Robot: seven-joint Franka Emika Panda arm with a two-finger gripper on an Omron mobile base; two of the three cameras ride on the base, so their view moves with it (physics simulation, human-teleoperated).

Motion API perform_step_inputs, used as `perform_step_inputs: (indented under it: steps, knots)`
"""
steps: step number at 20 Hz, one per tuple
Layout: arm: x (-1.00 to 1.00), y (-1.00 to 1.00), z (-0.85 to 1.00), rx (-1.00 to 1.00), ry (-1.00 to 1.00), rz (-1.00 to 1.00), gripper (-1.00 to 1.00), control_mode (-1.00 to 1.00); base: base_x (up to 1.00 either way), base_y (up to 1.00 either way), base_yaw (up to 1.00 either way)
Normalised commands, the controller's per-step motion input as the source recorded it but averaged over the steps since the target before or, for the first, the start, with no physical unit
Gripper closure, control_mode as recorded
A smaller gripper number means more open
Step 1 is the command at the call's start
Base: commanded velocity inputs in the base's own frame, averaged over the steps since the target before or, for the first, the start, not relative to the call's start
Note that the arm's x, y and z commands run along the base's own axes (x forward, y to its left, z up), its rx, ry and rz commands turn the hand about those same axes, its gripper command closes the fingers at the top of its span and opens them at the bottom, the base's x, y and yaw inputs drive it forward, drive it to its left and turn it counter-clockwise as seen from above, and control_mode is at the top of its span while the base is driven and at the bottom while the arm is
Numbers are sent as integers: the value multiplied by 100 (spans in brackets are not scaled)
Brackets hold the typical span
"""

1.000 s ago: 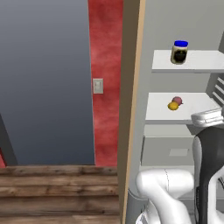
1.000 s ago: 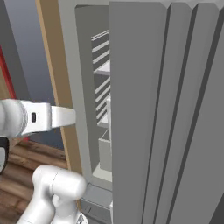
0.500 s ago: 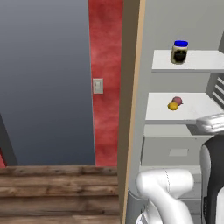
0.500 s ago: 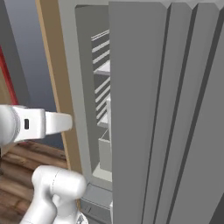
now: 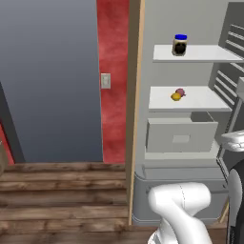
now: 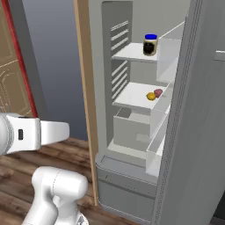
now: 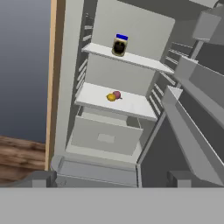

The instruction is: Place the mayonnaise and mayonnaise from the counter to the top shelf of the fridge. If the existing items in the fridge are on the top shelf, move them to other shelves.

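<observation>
Comparing with a second ago, you'll see both base views have shifted: the camera moved, so the base has backed off or turned, and the fridge (image 6: pixel 184 132) interior now reads clearly in the right base view instead of mostly door. Nothing inside has moved.

One mayonnaise jar (image 5: pixel 179 45) stands upright on the top shelf (image 5: pixel 200 55), blue lid up. My read: half the task is done, and the pull-back means you're heading to the counter for the second jar, which I can't locate here.

The dark red fruit (image 7: pixel 117 94) and the orange-yellow fruit (image 7: pixel 111 97) sit touching on the middle shelf (image 6: pixel 132 96), below the top shelf, so no relocation looks needed.

The box drawer (image 7: pixel 105 136) is under that shelf. The open door and its racks (image 7: pixel 192 109) flank the right side of the hand view; watch them on re-entry with the next jar.

The wooden frame edge (image 5: pixel 136 109) borders the fridge on the left, with the red wall strip (image 5: pixel 113 71) and a wall switch (image 5: pixel 105 81) beyond it.

Gripper: the fingertips sit right at the bottom of the hand view, spread wide apart; you can tell it's open. Nothing visibly held.
</observation>
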Motion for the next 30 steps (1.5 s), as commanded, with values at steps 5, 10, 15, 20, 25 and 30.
perform_step_inputs:
  steps: [5, 10, 15, 20, 25, 30]
  knots:
    - [0, 0, 0, 0, 0, 0, -100, 100, -100, 27, -38]
    - [0, 0, 0, 0, 0, 0, -100, 100, -95, 29, -77]
    - [0, 0, 0, 0, 0, 0, -100, 100, -58, 13, -87]
    - [0, 0, 0, 0, 0, 0, -100, 100, -2, -8, -88]
    - [0, 0, 0, 0, 0, 0, -100, 100, 43, -53, -54]
    - [0, 0, 0, 0, 0, 0, -100, 100, 61, -68, -43]
